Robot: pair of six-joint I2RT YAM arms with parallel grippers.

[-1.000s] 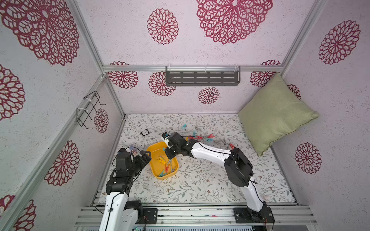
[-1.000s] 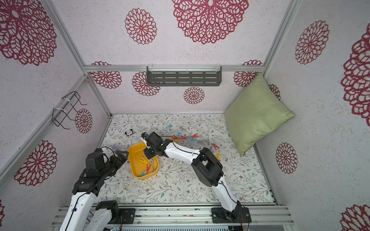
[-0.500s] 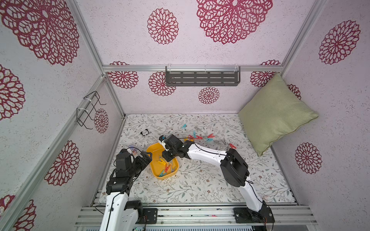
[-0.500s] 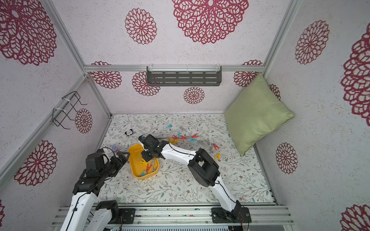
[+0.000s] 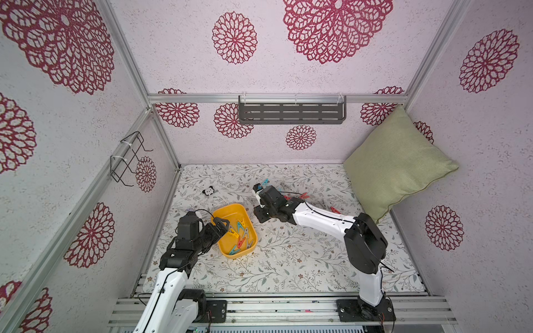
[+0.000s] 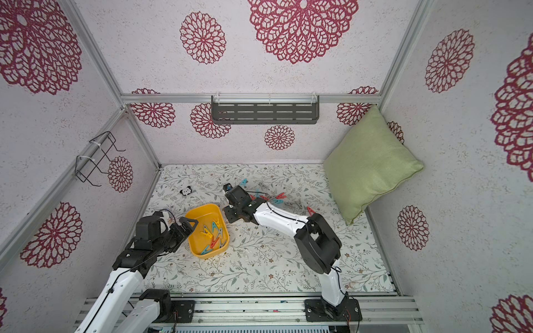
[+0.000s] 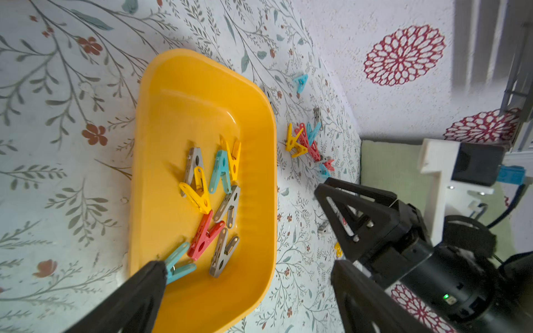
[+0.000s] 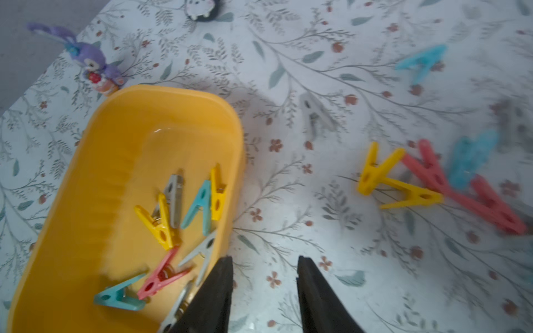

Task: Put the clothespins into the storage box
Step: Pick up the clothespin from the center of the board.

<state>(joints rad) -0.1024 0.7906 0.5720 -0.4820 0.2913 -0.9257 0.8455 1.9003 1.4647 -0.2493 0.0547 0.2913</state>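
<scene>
Floral mat [image 5: 288, 259]; storage box [image 8: 173, 92] just beside right gripper [image 8: 264, 259] jaws, partly open, empty; left gripper [image 7: 248, 265] jaws wide.

Panda toy [image 8: 202, 10] cut by the frame edge — 2 clothespins [image 8: 473, 155], teal and grey, blurred.

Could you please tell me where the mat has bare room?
Bare: the near mat, from the storage box to the right arm, and the far corner behind the panda toy. Crowded: clothespins between the right hand and the cushion.
</scene>
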